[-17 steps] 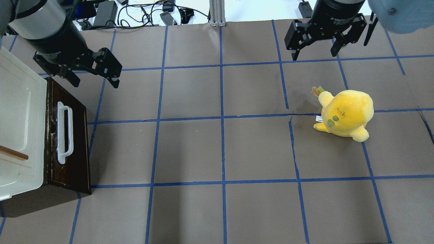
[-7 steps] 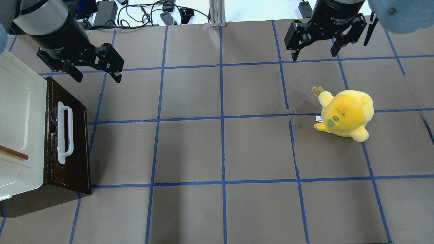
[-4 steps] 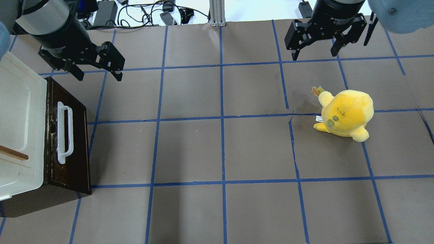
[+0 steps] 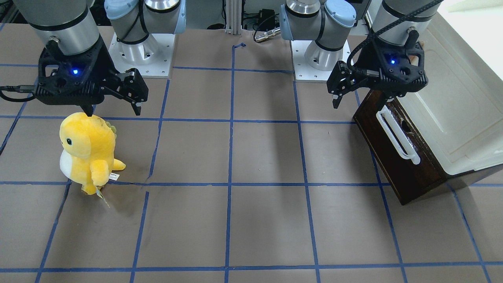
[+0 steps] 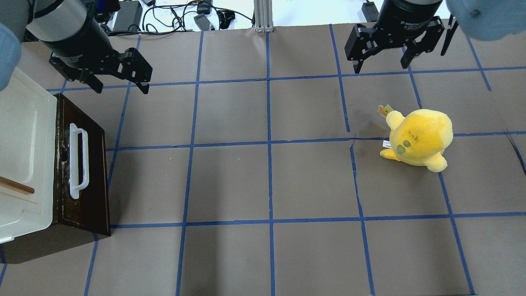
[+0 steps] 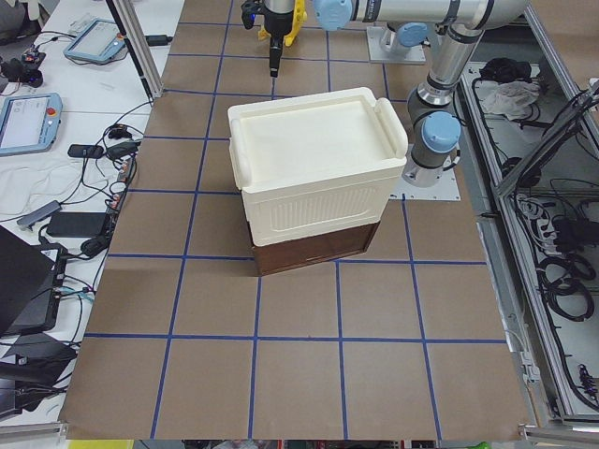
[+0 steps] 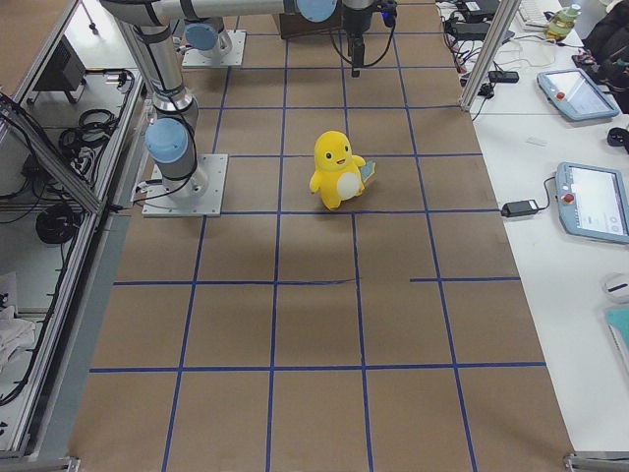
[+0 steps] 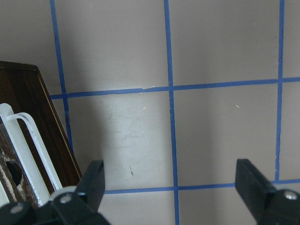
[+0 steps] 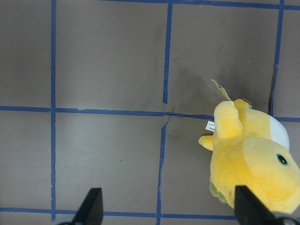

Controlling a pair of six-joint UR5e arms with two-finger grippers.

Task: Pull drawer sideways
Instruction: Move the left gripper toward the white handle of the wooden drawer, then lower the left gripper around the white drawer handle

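The drawer (image 5: 92,172) shows its dark brown front and long white bar handle (image 5: 78,162) at the table's left, under the white cabinet body (image 5: 24,135). Its pale box sides are hidden. It also shows in the front view (image 4: 393,165) and the left wrist view (image 8: 33,112). My left gripper (image 5: 121,88) is open and empty. It hangs above the table just beyond the drawer's far corner, clear of the handle (image 8: 28,150). My right gripper (image 5: 381,68) is open and empty at the far right.
A yellow plush toy (image 5: 419,137) stands on the right half of the table, below the right gripper (image 4: 114,112). A brown stick (image 5: 16,186) lies on the cabinet top. Cables and power bricks (image 5: 172,14) lie past the far edge.
My left gripper has shifted a little farther from the drawer, toward the far edge and slightly right, still open. The right gripper, drawer and plush have not moved.
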